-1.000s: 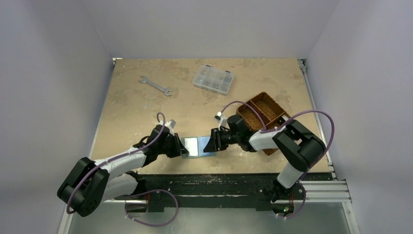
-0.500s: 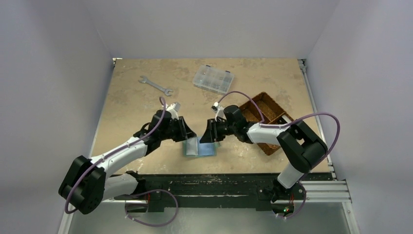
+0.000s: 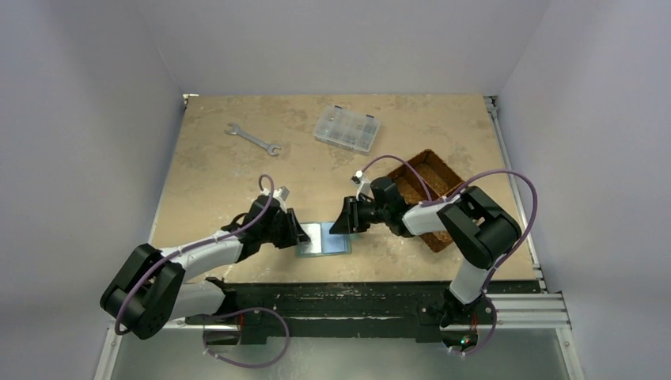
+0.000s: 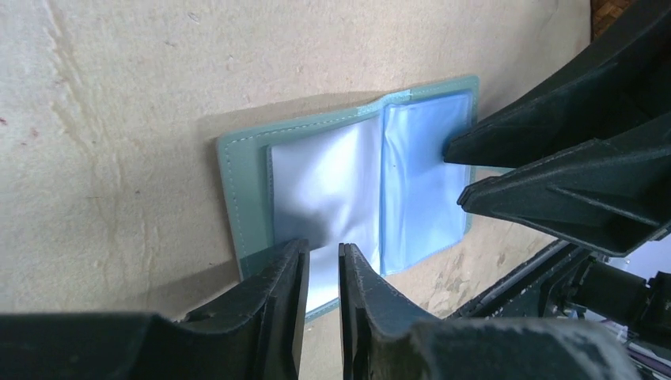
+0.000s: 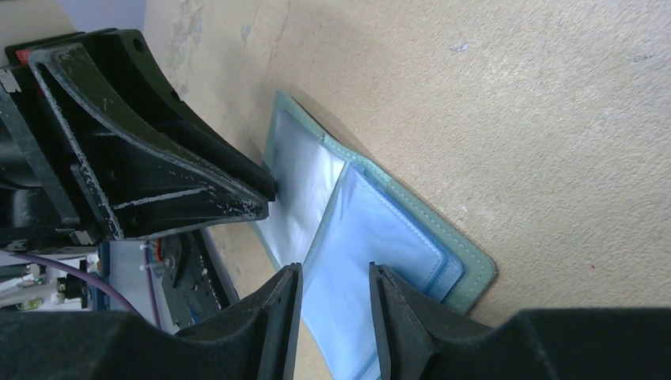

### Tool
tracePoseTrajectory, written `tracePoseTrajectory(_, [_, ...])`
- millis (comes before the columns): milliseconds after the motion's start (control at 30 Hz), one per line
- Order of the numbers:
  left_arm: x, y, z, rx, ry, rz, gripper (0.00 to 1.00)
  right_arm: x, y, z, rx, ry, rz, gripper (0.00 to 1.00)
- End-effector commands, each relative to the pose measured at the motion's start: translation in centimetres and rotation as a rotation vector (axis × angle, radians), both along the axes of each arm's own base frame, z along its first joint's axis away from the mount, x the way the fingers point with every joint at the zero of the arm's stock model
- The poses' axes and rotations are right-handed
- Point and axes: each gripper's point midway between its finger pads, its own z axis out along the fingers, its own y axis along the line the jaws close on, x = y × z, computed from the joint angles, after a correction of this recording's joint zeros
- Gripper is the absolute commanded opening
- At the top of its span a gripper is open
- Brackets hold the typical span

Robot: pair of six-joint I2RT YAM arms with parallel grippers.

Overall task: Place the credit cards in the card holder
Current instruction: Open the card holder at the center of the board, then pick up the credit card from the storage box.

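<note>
The sage-green card holder lies open and flat on the table near its front edge, with its pale blue clear pockets facing up. It also shows in the left wrist view and the right wrist view. My left gripper is low at the holder's left edge. Its jaws are a narrow gap apart with nothing between them. My right gripper is low over the right half, open and empty. No credit cards show in any view.
A wrench and a clear compartment box lie at the back of the table. A brown woven basket stands on the right, behind my right arm. The black front rail runs just below the holder.
Half a second ago both grippers were higher and the holder's left half stood up. Now both grippers are lower and the holder lies flat open.
</note>
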Motion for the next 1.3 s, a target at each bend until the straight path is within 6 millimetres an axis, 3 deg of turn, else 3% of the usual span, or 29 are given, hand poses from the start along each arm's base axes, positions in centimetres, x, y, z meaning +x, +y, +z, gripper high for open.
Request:
tracePoseTrajectory(0, [0.8,1.7,-0.4,0.105,-0.044,0.022,0.26,-1.4,-2.0,-2.7,-0.101,0.068,-0.021,0.45])
tracePoseTrajectory(167, [2.7,0.9,3.4,0.127,-0.113,-0.037,0.38,0.2,-1.3,-0.1,-0.107,0.015,-0.027,0.48])
tracePoseTrajectory(367, [4.7,-2.0,12.0,0.025,-0.259,-0.137,0.54,1.6,-1.3,5.5,-0.125,-0.060,-0.041,0.57])
tracePoseTrajectory(500, [5.8,-3.1,16.6,0.022,-0.346,-0.222,0.60,3.1,-3.3,9.4,-0.206,-0.142,-0.132,0.66])
tracePoseTrajectory(567, [6.3,-3.7,18.3,0.025,-0.380,-0.266,0.62,4.5,-5.7,11.4,-0.290,-0.205,-0.214,0.71])
tracePoseTrajectory(667, [7.0,-4.3,20.2,0.035,-0.435,-0.326,0.66,7.2,-11.9,14.3,-0.501,-0.325,-0.378,0.81])
tracePoseTrajectory(800, [7.4,-4.5,20.5,0.042,-0.469,-0.343,0.69,9.2,-19.5,19.5,-0.795,-0.455,-0.576,0.85])
tracePoseTrajectory(900, [7.4,-4.5,19.7,0.056,-0.480,-0.344,0.69,9.7,-23.3,22.4,-0.996,-0.583,-0.589,0.88])
tracePoseTrajectory(967, [7.2,-4.5,18.8,0.071,-0.476,-0.345,0.69,9.3,-24.3,22.2,-1.100,-0.666,-0.446,0.88])
tracePoseTrajectory(1033, [6.8,-4.6,18.5,0.079,-0.476,-0.353,0.69,8.8,-27.4,22.2,-1.290,-0.733,-0.401,0.98])
tracePoseTrajectory(1100, [6.4,-4.4,18.4,0.082,-0.489,-0.346,0.70,7.5,-30.2,20.3,-1.438,-0.755,-0.229,0.99])
tracePoseTrajectory(1267, [6.3,-3.7,18.8,0.109,-0.521,-0.320,0.71,6.5,-37.0,18.9,-1.436,-0.699,-0.287,0.99])
